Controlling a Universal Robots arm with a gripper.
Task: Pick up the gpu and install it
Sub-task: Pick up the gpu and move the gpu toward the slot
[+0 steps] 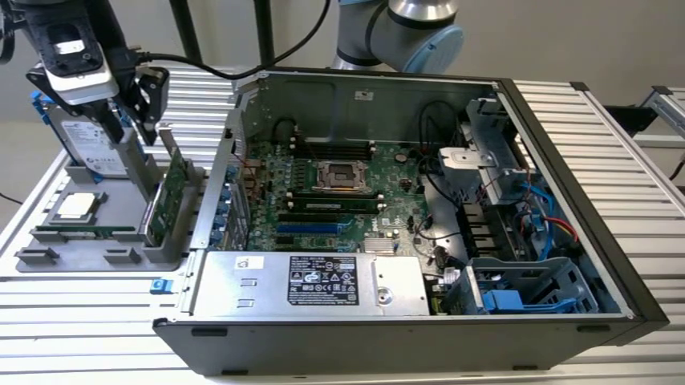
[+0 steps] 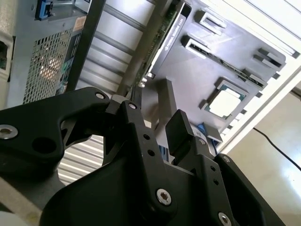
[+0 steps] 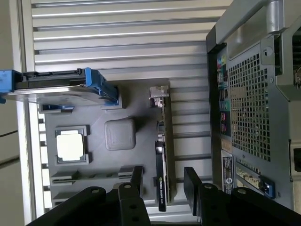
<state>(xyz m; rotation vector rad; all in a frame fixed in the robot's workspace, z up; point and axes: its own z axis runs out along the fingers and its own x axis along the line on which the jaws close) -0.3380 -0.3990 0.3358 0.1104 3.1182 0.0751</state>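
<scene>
Jaws stand apart in both wrist views. The gripper point(image 3: 163, 173) is lowered toward the gpu point(image 3: 162, 155), with its fingers point(image 3: 137, 181) still above the card's thin edge. A gap shows between them, so nothing looks clamped yet.

The gpu stands on edge in a slot of the grey tray point(image 3: 136, 141), on the side nearest the case, with its silver bracket point(image 3: 160, 92) at the end away from the fingers. The same tray carries a cpu point(image 3: 70, 145) lying flat in its pocket, and beyond that a hard drive point(image 3: 61, 87) in a blue frame standing upright. The tray rests on the slatted metal surface point(image 3: 117, 42).

In the exterior view this all sits at the upper left of the frame, the arm's head hanging over the tray with the green card just below the fingertips. To the exterior view's right lies the open case point(image 1: 354, 92). Its motherboard point(image 1: 332, 200) is exposed, and the blue slots point(image 1: 308, 228) at lower centre carry no card.

By my reading the task is at its very start. The approach is under way and the fingers are still above the card, but the grasp, the lift, the carry across to the case and the seating in a slot are all undone.
</scene>
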